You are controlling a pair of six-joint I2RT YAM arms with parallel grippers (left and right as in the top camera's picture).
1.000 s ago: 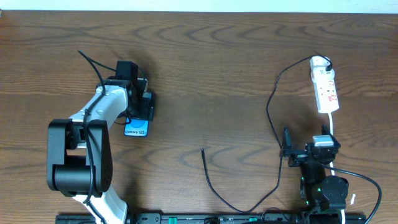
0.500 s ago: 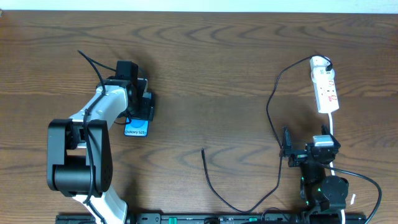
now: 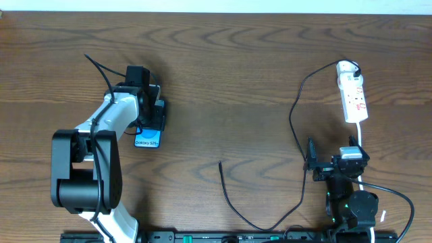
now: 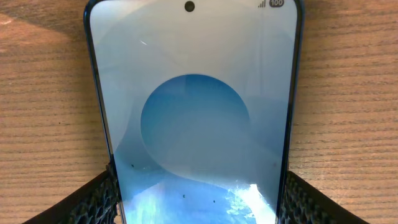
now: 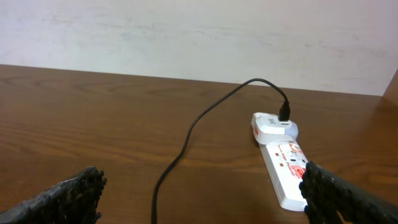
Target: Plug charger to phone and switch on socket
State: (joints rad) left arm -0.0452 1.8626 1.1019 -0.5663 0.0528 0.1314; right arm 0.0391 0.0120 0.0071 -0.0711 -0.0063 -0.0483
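Glossy blue phone [image 4: 193, 124] lies on grained wooden table [image 4: 43, 112].

Table [image 3: 229, 81] — brown wood with dark wavy grain. Phone [image 4: 193, 124]: pale blue screen, a deeper blue circle, dark edges; from overhead, white text on bright blue. Socket [image 3: 354, 100] white with red marks. Charger [image 3: 297, 128] cable black. Left fingers [image 4: 99, 202] black, cross-hatched — left arm [image 3: 111, 118] white and black. Wall [image 5: 186, 37] off-white.

"100", "Galaxy S25" on phone [image 4: 193, 124] screen.
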